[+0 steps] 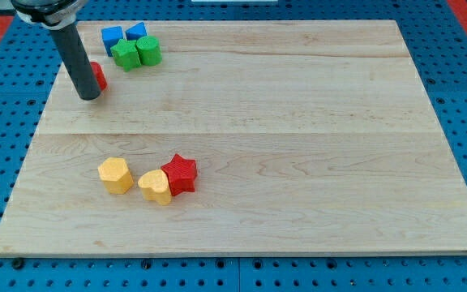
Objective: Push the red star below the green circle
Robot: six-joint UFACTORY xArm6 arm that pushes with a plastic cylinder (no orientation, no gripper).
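The red star (pixel 181 173) lies at the view's lower left-centre, touching a yellow heart-like block (pixel 156 186) on its left. The green circle (pixel 149 50) sits near the view's top left, touching a green star-like block (pixel 125 55). My tip (pixel 88 95) rests on the board at the view's upper left, left of and slightly below the green blocks, far from the red star. A small red block (pixel 98 75) sits right behind the rod, partly hidden by it.
Two blue blocks (pixel 112 37) (pixel 137 32) sit just above the green ones. A second yellow block (pixel 116 175) lies left of the yellow heart. The wooden board (pixel 298 122) rests on a blue perforated surface.
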